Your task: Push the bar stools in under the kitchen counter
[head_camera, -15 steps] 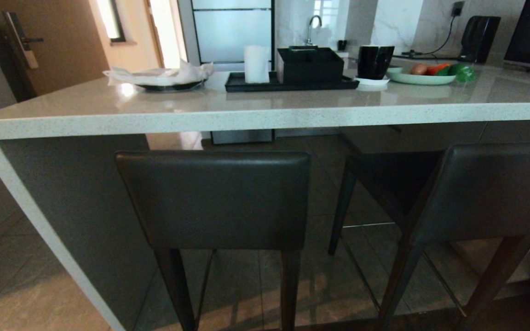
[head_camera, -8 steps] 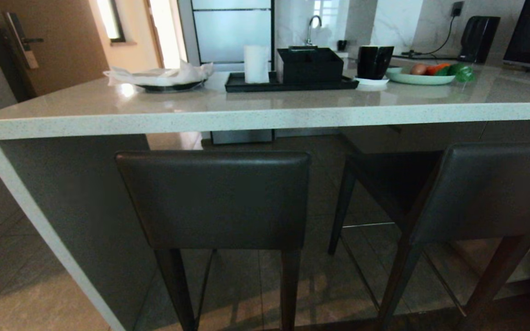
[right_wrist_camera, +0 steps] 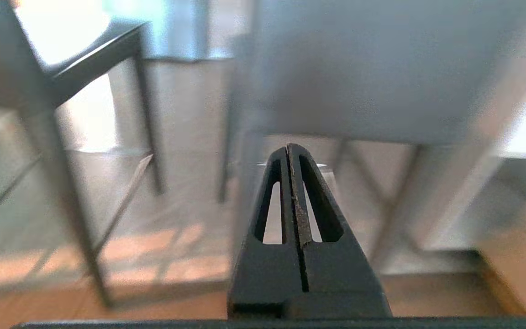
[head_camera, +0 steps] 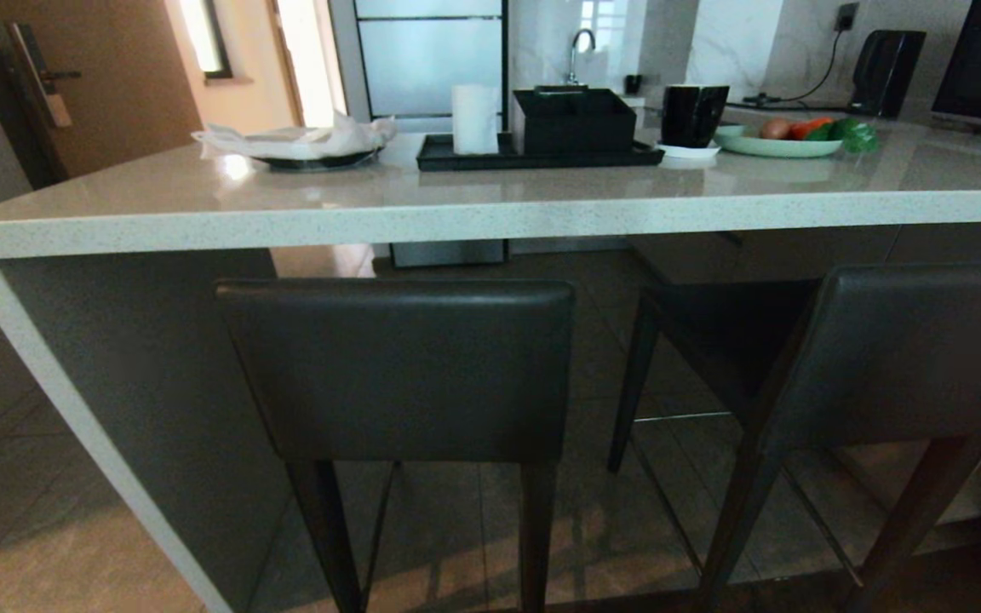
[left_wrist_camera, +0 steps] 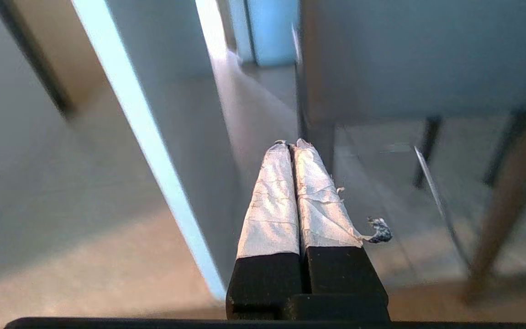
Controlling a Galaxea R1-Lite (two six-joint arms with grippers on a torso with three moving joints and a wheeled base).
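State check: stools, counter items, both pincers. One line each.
left stool: upright, squared to the counter, backrest out in front of its edge
right stool: upright, turned at an angle, not squared
black tray: on the counter, holds a white roll and a black box
green plate: holds vegetables
left pincer: shut, empty
right pincer: shut, empty

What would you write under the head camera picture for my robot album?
Two dark bar stools stand at the speckled kitchen counter, the right one turned at an angle, no robot hand in sight.
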